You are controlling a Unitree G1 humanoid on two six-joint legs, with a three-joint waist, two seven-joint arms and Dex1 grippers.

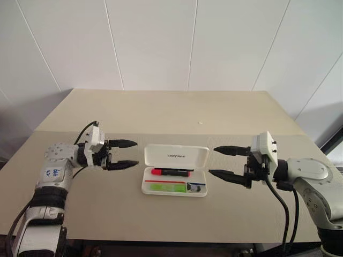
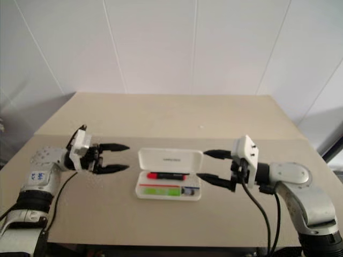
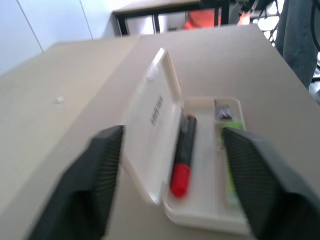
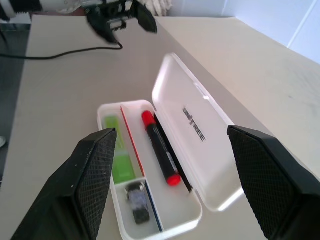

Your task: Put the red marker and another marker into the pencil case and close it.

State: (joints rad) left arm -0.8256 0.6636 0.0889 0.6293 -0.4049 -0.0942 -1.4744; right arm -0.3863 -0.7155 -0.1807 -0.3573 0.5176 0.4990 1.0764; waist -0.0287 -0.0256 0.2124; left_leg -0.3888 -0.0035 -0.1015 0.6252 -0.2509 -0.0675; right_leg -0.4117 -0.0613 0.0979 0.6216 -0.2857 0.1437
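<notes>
Currently both arms held level over the table [image 1: 161, 112], pointing inward at the pencil case [image 1: 174, 170] from either side. Left gripper [image 1: 124, 154] spread partway, empty. Right gripper [image 1: 225, 162] spread wide, empty. Case lid up; red marker [image 1: 170, 172] and lime-green marker [image 1: 167, 186] lie inside.

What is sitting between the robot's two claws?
The open pencil case lies on the table between the left gripper and right gripper, with the red marker and green marker inside, seen from the head views.
</notes>
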